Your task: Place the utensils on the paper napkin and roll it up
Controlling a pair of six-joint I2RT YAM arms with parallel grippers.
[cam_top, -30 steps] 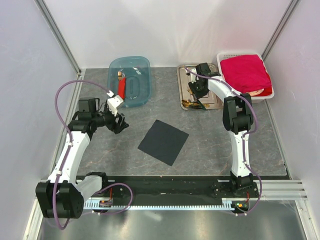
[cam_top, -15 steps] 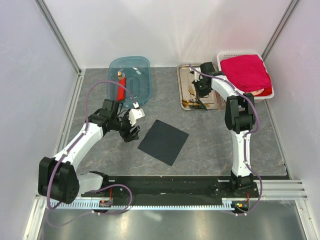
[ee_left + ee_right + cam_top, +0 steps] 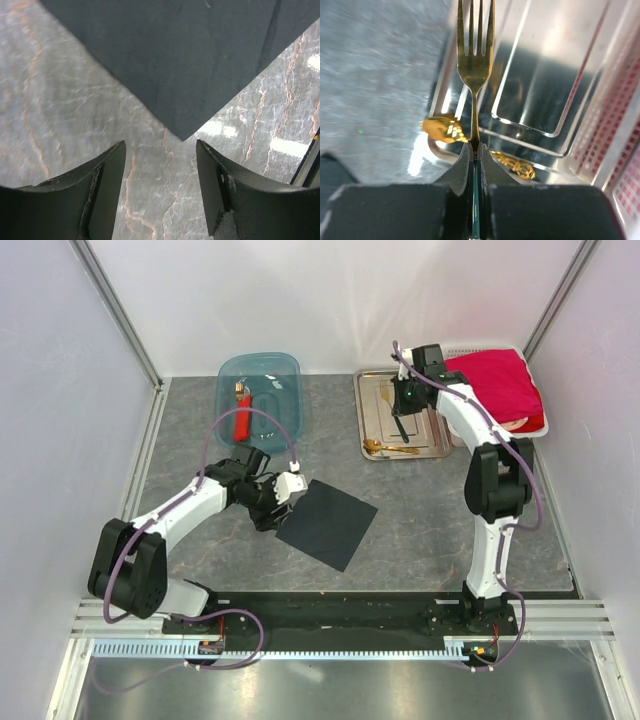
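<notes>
The black paper napkin [image 3: 328, 523] lies flat on the table; its near corner shows in the left wrist view [image 3: 190, 60]. My left gripper [image 3: 283, 495] is open and empty, low over the table just short of that corner [image 3: 160, 170]. My right gripper [image 3: 395, 413] is over the steel tray [image 3: 425, 435] and shut on the handle of a gold fork [image 3: 475, 45], tines pointing away [image 3: 475, 147]. A gold spoon [image 3: 445, 129] and another gold piece [image 3: 517, 167] lie on the tray below; the spoon also shows in the top view [image 3: 378, 447].
A blue plastic tub [image 3: 283, 405] at the back left holds the red-bodied tool [image 3: 241, 416]. A white basket [image 3: 470, 348] with the red folded cloth [image 3: 492, 385] stands right of the tray. Frame posts stand at the back corners.
My left arm has swung right to the napkin's left corner. My right gripper has risen over the tray with the fork in it.
</notes>
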